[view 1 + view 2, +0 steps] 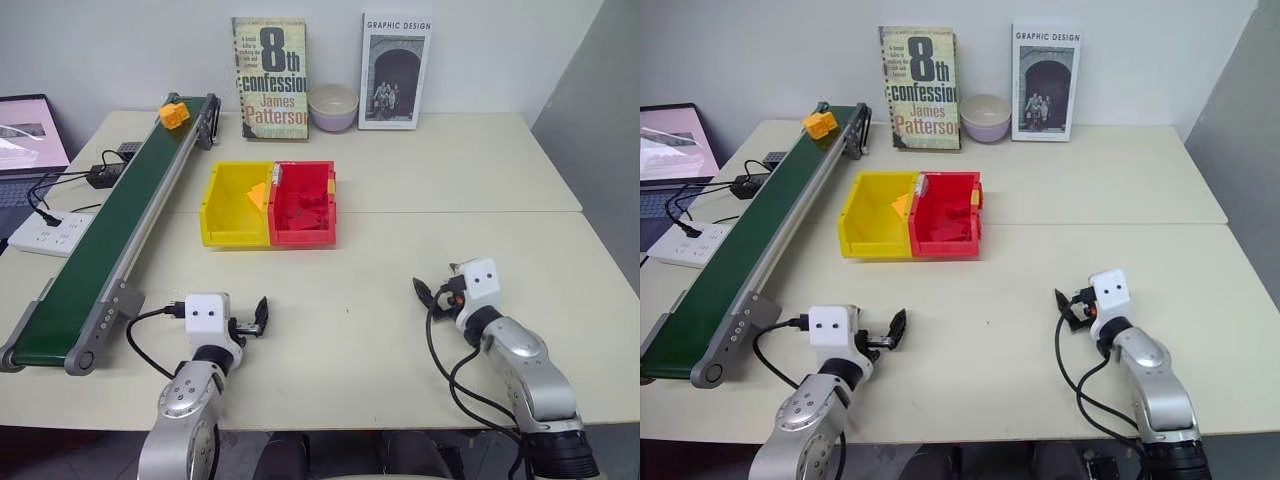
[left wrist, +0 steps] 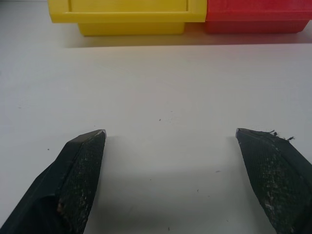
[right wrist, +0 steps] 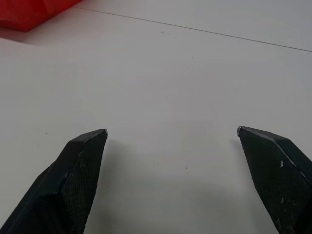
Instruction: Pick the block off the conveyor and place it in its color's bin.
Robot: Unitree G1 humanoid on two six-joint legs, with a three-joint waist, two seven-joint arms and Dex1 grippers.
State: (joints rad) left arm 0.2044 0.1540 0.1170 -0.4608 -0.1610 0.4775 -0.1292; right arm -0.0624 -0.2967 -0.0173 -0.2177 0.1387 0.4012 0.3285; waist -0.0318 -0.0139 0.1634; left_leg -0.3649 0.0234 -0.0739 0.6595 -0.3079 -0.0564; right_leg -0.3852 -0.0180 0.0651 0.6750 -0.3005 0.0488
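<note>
The yellow-orange block [image 1: 174, 114] sits on the far end of the dark-green conveyor [image 1: 110, 230], which runs along the table's left side. The yellow bin [image 1: 233, 238] stands mid-table, joined to a red bin [image 1: 303, 238] on its right, and a small yellow piece lies inside it. My left gripper [image 1: 258, 318] hovers low over the table near the conveyor's near end, open and empty, facing the yellow bin [image 2: 126, 19]. My right gripper [image 1: 430, 292] is at the near right, also open and empty, with bare table between its fingers [image 3: 83, 165].
Red pieces fill the red bin. Two upright books [image 1: 270, 78] and a bowl [image 1: 333, 106] line the back wall. A laptop [image 1: 28, 135], power strip [image 1: 48, 233] and cables lie left of the conveyor. A seam [image 1: 450, 211] crosses the table.
</note>
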